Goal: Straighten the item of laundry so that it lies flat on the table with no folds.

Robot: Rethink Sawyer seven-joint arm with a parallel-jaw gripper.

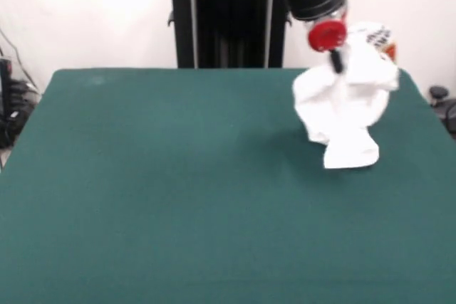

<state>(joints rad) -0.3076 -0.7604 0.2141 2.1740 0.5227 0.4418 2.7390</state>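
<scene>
The item of laundry [345,112] is a white garment, bunched and hanging in folds over the table's [178,176] far right part. A bit of its orange and black print [382,39] shows at the top right. My gripper [336,62] comes down from the top under a red disc and is shut on the garment's upper part, holding it up. The garment's lower end [350,156] hangs down to about the green table top. The fingertips are mostly hidden in the cloth.
The robot's black pedestal [228,26] stands behind the table's far edge. Cables and dark gear [11,105] lie off the left side. A dark object [438,94] sits off the right edge, close to the garment.
</scene>
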